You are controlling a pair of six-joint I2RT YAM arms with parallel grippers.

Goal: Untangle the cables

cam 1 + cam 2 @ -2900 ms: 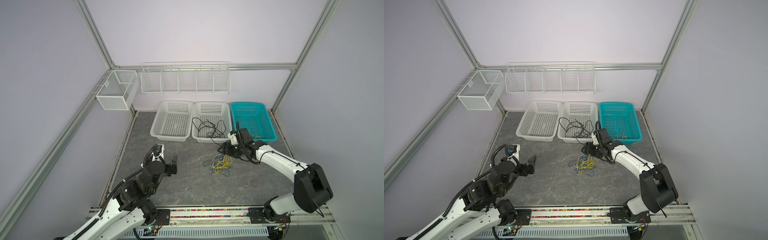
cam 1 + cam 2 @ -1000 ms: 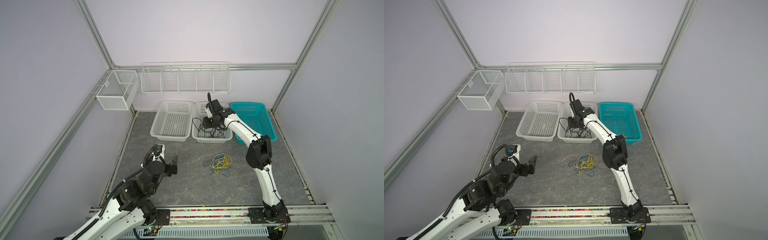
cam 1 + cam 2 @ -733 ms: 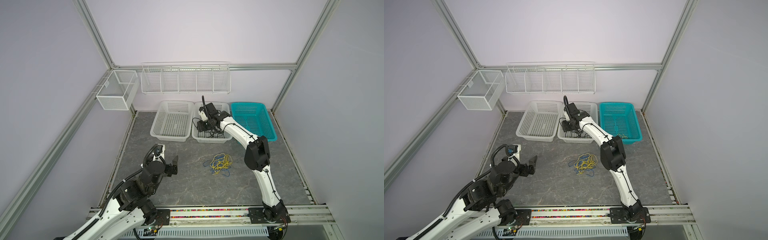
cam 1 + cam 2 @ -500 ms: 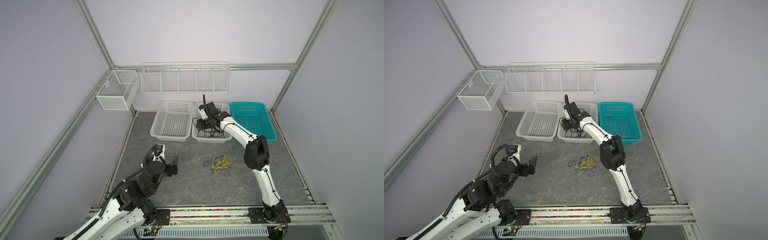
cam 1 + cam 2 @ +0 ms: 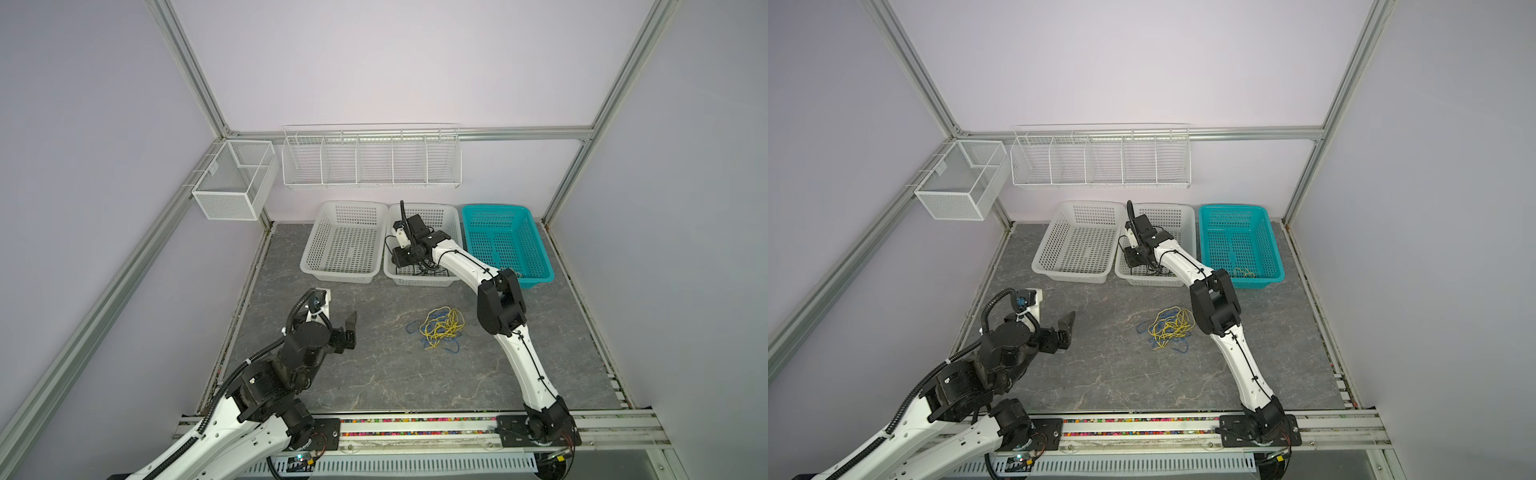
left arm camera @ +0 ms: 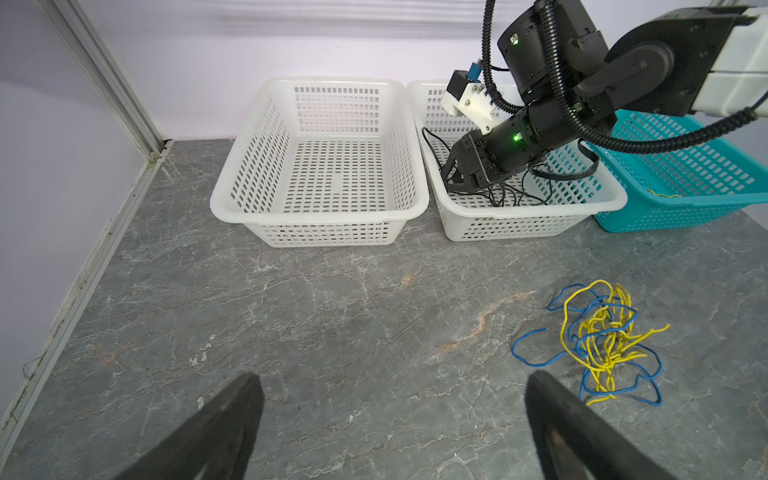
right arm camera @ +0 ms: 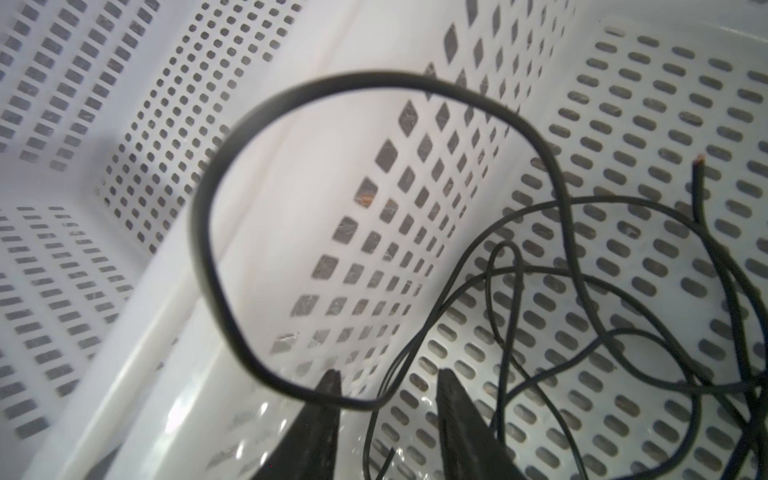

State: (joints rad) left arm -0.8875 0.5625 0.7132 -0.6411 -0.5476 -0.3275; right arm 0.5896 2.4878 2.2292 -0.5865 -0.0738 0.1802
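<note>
A tangle of yellow and blue cables (image 5: 440, 328) (image 5: 1169, 328) (image 6: 602, 340) lies on the grey table. Black cables (image 6: 511, 195) (image 7: 519, 270) lie coiled in the middle white basket (image 5: 424, 206). My right gripper (image 5: 400, 259) (image 5: 1133, 257) (image 6: 451, 180) reaches down into that basket near its left wall. In the right wrist view its jaws (image 7: 388, 382) stand apart, and a thick black loop crosses in front of one fingertip (image 7: 330, 384) and runs through the gap. My left gripper (image 5: 352, 328) (image 5: 1068, 328) (image 6: 390, 390) hangs wide open over bare table, left of the tangle.
An empty white basket (image 5: 305, 266) stands left of the middle one and a teal basket (image 5: 536, 253) to the right, with a yellow strand (image 5: 1246, 272) in its front. A wire shelf (image 5: 370, 162) and a mesh box (image 5: 232, 183) hang on the walls.
My right arm left the table tangle, swung over the middle basket, and moved down toward its left side. Its jaws have narrowed. The left arm has not moved.
</note>
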